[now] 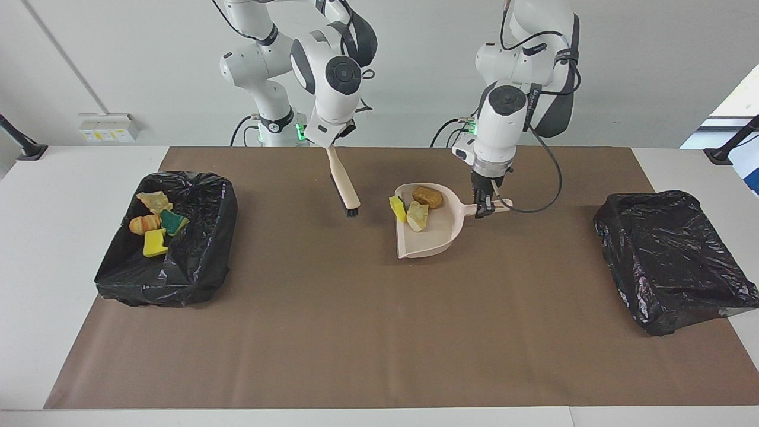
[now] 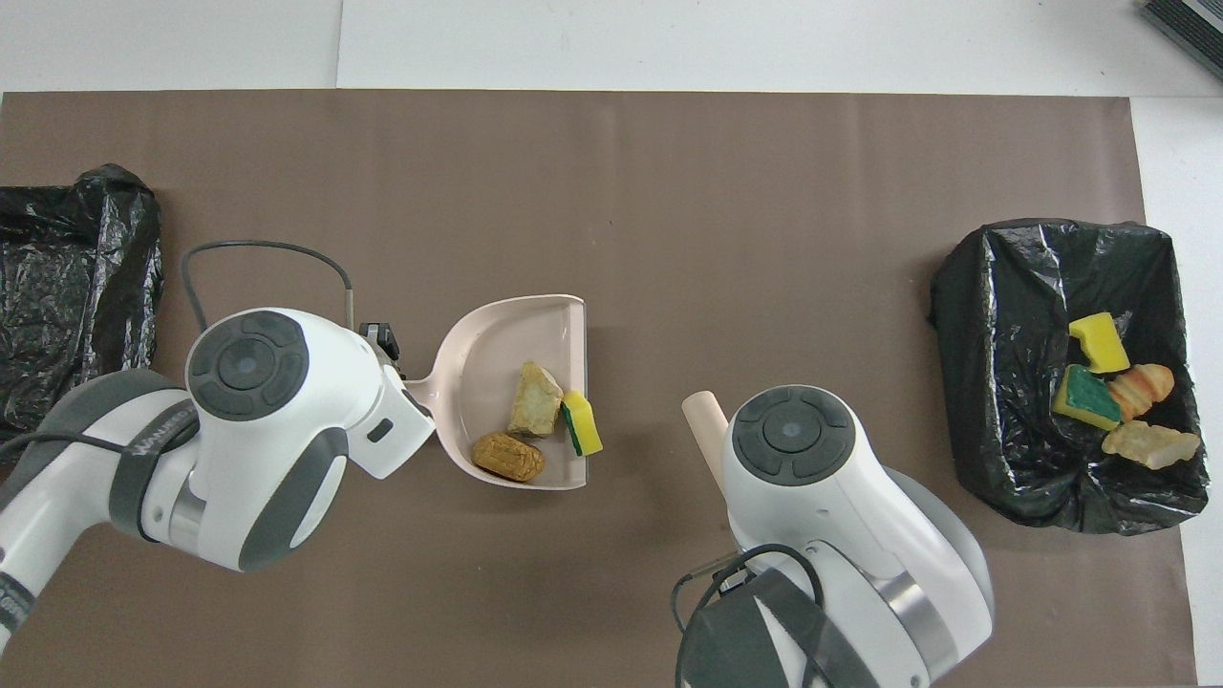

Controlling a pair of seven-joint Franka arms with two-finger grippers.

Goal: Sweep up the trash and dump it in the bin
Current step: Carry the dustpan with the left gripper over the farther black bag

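My left gripper (image 1: 485,204) is shut on the handle of the beige dustpan (image 1: 428,242), which is held in the air above the middle of the brown mat. In the pan lie three pieces of trash: a brown chunk (image 1: 427,197), a tan chunk (image 1: 417,215) and a yellow sponge bit with a green face (image 1: 397,208). They also show in the overhead view (image 2: 508,457). My right gripper (image 1: 331,143) is shut on the beige brush (image 1: 344,187), held with its black bristles down beside the pan. Several more scraps (image 1: 155,224) lie in the black-lined bin (image 1: 195,261) at the right arm's end.
A second black-lined bin (image 1: 670,255) stands at the left arm's end of the table, with nothing visible in it. The brown mat (image 1: 379,332) covers most of the table. A cable loops from the left gripper beside the pan's handle.
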